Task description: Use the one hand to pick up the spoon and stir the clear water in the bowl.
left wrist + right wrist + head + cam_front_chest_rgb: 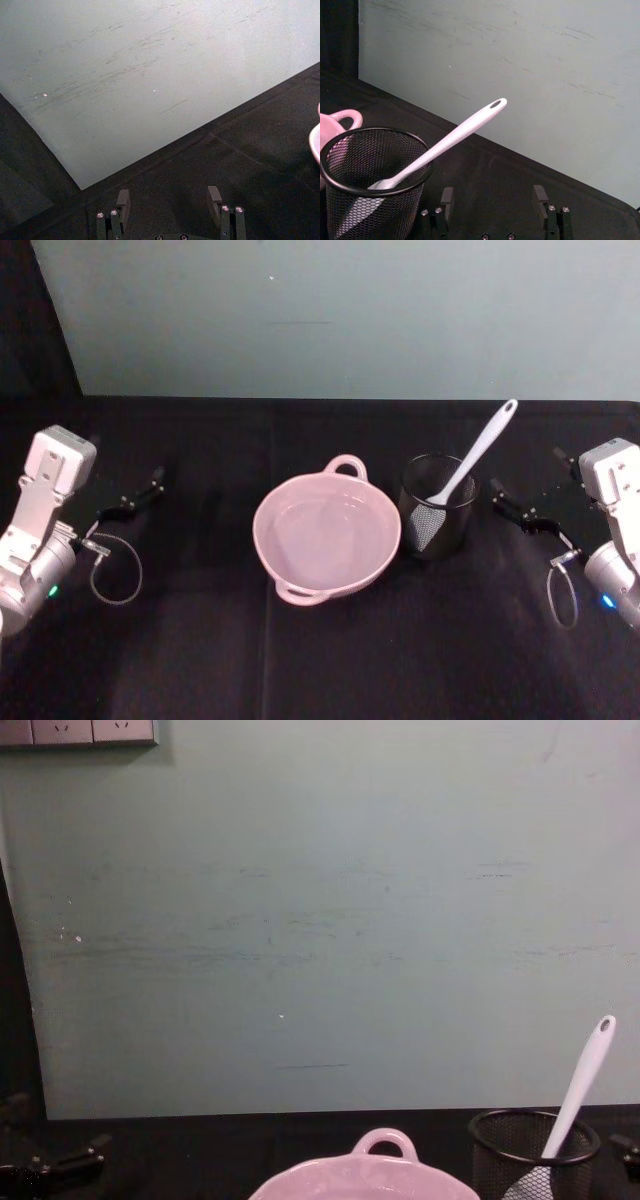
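The pale pink bowl (pixel 270 540) sits mid-table, holding clear water (pixel 322 532) that shows as a faint sheen. Just right of it, the white spoon (pixel 480 455) stands blade-down in a black wire-mesh cup (pixel 436 530), with its handle leaning up and to the right. My right gripper (pixel 525 475) hovers low to the right of the cup, open and empty. In the right wrist view its fingers (pixel 539 196) stand apart with the spoon (pixel 465 127) and cup (pixel 370 190) ahead. My left gripper (pixel 125 462) is at the table's left, open (pixel 169 200) and empty.
A pale green wall panel (pixel 320 920) rises behind the black cloth-covered table (pixel 320 660). Cable loops hang off both wrists (pixel 115 575). In the chest view the bowl (pixel 385 1140) and the cup (pixel 510 1160) stand side by side at the bottom edge.
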